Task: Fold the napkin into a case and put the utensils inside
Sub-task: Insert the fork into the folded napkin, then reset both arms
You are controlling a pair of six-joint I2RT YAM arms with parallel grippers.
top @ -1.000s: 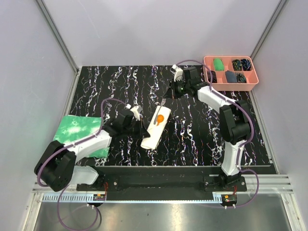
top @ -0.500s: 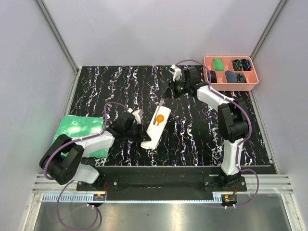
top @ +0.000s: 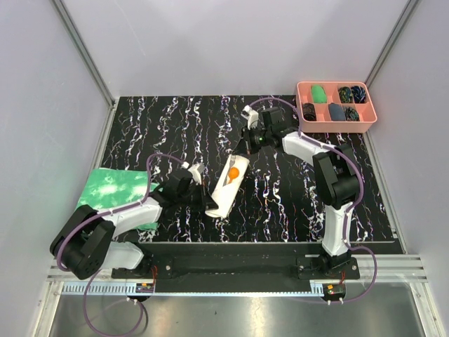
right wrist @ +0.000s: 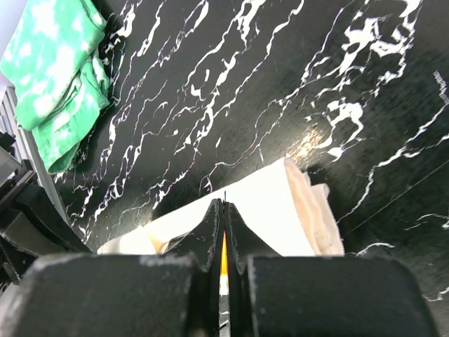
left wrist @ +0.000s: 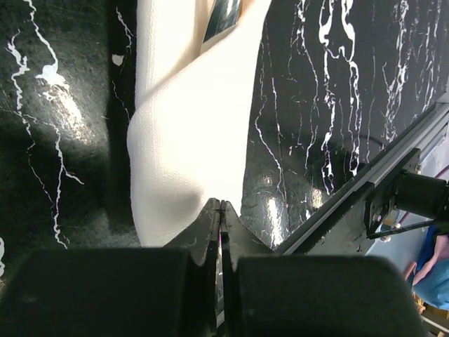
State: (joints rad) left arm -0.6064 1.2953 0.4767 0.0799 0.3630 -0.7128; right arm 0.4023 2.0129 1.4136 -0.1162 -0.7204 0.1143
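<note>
The case [top: 222, 199] is a cream-white folded strip lying slanted at the table's middle; it also shows in the left wrist view [left wrist: 189, 126] and the right wrist view [right wrist: 273, 210]. The orange spoon [top: 234, 170] lies at its far end. My right gripper [top: 247, 142] hangs just above that far end, shut on the fork [right wrist: 224, 247], and the orange spoon shows as a sliver between the jaws. My left gripper [top: 208, 202] is shut at the case's near end, its tips [left wrist: 221, 205] pinching the cloth edge, which bulges up there.
A green-and-white mottled cloth [top: 112, 189] lies at the left edge under my left arm and shows in the right wrist view [right wrist: 56, 77]. A pink compartment tray [top: 337, 124] with small dark and green items stands at the far right corner.
My left gripper has slid along the case toward its near end. My right gripper has moved left and nearer with the fork, closer to the case's far end.
</note>
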